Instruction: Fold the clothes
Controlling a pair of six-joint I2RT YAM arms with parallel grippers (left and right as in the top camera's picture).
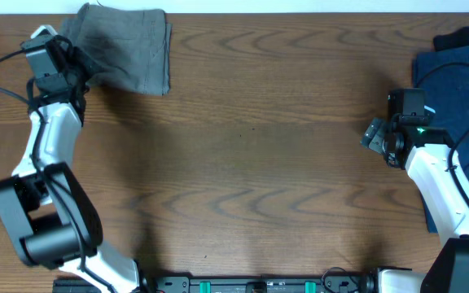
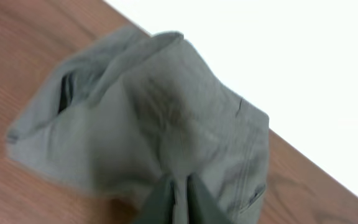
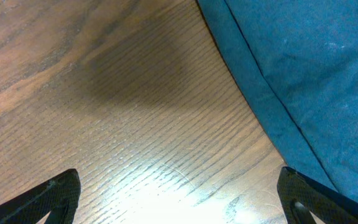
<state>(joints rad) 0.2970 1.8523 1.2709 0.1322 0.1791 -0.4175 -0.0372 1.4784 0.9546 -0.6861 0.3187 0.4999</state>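
The grey-khaki shorts (image 1: 124,49) lie crumpled at the upper left of the overhead frame on the table (image 1: 251,163), their fabric pinched by the left gripper (image 2: 178,200) (fingers pressed almost together), while the right gripper (image 1: 371,134), spread wide, hangs over bare wood beside the dark blue garment (image 1: 462,73) at right.

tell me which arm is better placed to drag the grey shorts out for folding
Left, probably. The left tool pinches the grey shorts at the far left corner; the right tool hangs open over bare wood beside the blue garment, across the table.
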